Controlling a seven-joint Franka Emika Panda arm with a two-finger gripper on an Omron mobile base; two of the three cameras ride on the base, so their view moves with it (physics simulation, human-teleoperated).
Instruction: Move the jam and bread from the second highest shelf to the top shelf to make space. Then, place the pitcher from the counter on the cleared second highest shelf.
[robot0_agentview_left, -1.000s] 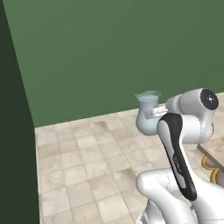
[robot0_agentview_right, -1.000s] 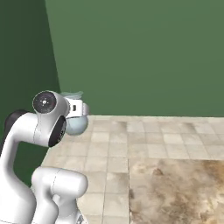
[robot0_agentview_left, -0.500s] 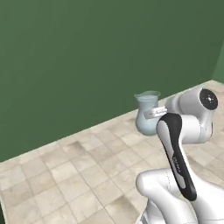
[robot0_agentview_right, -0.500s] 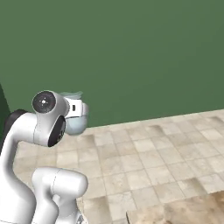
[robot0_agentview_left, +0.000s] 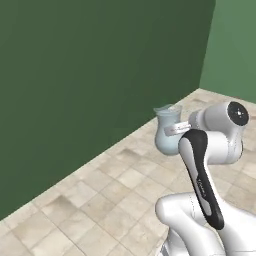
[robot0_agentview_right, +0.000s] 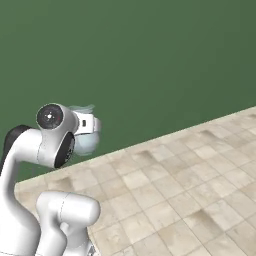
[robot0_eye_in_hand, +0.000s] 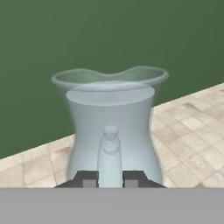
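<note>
The pitcher (robot0_eye_in_hand: 109, 113), pale blue translucent glass with a flared rim, hangs upright in the air in front of my hand. My gripper (robot0_eye_in_hand: 110, 178) is shut on its slim handle, with one dark fingertip on each side. In the left base view the pitcher (robot0_agentview_left: 167, 131) sits just left of the white wrist, with the gripper (robot0_agentview_left: 177, 130) against its side. In the right base view the pitcher (robot0_agentview_right: 86, 142) peeks out behind the wrist, held by the gripper (robot0_agentview_right: 93, 125). The jam, the bread, both shelves and the counter are out of view.
A dark green wall (robot0_agentview_left: 90, 75) stands close ahead, meeting a lighter green wall (robot0_agentview_left: 235, 45) at a corner on the right. Beige tiled floor (robot0_agentview_right: 190, 180) stretches below. My own arm (robot0_agentview_left: 202, 175) rises in the foreground.
The whole picture has swung sideways, so the base has turned. The marbled counter and the dark panel at the left have slid out of sight. The pitcher stays held in the same grip.
</note>
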